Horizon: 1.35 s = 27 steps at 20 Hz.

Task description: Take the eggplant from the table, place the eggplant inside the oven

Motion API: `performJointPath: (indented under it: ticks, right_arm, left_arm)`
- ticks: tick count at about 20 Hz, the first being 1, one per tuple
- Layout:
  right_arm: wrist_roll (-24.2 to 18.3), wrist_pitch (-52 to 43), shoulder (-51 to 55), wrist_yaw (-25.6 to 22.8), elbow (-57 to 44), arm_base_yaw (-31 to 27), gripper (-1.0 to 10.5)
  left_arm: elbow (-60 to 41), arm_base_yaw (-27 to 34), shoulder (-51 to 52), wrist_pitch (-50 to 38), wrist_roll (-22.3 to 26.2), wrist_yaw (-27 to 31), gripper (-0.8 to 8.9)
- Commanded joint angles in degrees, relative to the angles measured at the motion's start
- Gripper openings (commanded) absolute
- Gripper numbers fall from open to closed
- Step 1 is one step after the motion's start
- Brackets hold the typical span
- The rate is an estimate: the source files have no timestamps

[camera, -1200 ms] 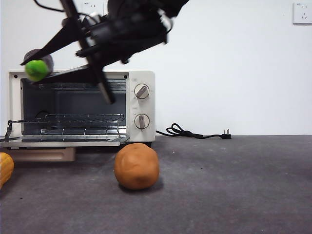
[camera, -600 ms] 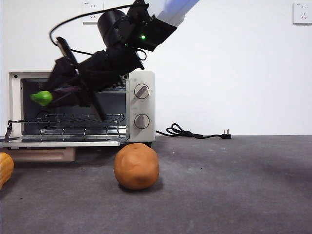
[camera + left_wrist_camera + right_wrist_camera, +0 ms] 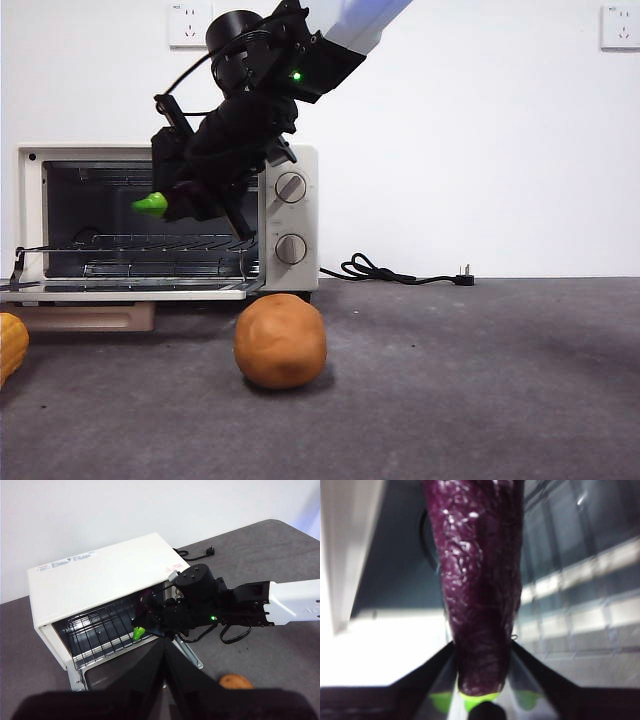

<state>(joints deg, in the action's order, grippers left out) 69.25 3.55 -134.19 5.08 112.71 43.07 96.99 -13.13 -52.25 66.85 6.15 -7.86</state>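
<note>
Right gripper (image 3: 195,195): jaws clamped on eggplant (image 3: 477,585) at oven (image 3: 290,165) mouth | left gripper (image 3: 165,652): pinched closed, empty | risk: eggplant snags wire rack (image 3: 150,242), slips.

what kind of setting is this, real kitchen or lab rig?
Likely a lab tabletop mock-up, not a kitchen: a toaster oven stands on a bare dark grey table against a plain white wall, its power cord lying unplugged, and the right gripper holds a toy eggplant.
</note>
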Motion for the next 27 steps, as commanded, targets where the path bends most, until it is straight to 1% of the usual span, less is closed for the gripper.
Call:
performJointPath:
  ticks: [1,2,4,5,6,9,12,15,19,23,25,27]
  right_arm:
    - [1.07,-0.68,-0.98,-1.88,0.17,0.09,2.0]
    - [0.98,-0.72,-0.98,-2.16,0.17,0.09,2.1]
    - [0.81,-1.81,-0.98,-2.05,0.17,0.09,3.5]
    - [0.63,-2.32,-0.96,-1.46,0.17,0.09,3.6]
    - [-0.46,-2.71,-0.96,-1.38,0.17,0.15,3.6]
    - [-0.63,-2.78,-0.98,0.77,0.17,0.15,3.6]
    - [-1.64,-2.78,-0.96,0.9,0.17,0.81,3.6]
    - [-2.08,-2.03,-0.52,2.05,0.2,1.07,3.6]
    - [-5.42,-1.05,1.64,2.93,0.2,1.22,3.6]
    - [-11.78,6.1,5.66,2.36,0.2,1.2,3.6]
    - [-16.57,10.03,8.35,2.43,0.2,1.16,3.6]
    - [-22.91,15.15,11.78,2.54,0.2,1.16,3.6]
  left_arm:
    - [-0.04,-0.52,0.35,0.87,1.11,0.0,-0.05]
    - [-0.04,-0.74,0.35,1.22,1.14,0.0,-0.05]
    - [-0.04,-0.85,0.37,1.25,1.14,0.0,-0.05]
    - [-0.04,-0.85,0.42,1.27,1.14,0.0,-0.05]
    - [-0.04,-0.85,0.42,1.27,1.14,0.0,-0.05]
    - [-0.04,-0.85,0.42,1.27,1.14,0.0,-0.05]
    - [-0.04,-0.85,0.42,1.44,1.14,0.0,-0.05]
    - [-0.04,-0.85,0.42,1.49,1.22,0.0,-0.05]
    - [-0.04,-0.85,0.42,1.4,1.51,0.0,-0.05]
    - [-0.04,-1.27,0.42,1.25,1.51,0.0,-0.05]
    - [-0.04,-1.9,0.42,1.25,1.53,0.0,-0.05]
    - [-0.04,-2.29,0.42,1.25,1.53,0.0,-0.05]
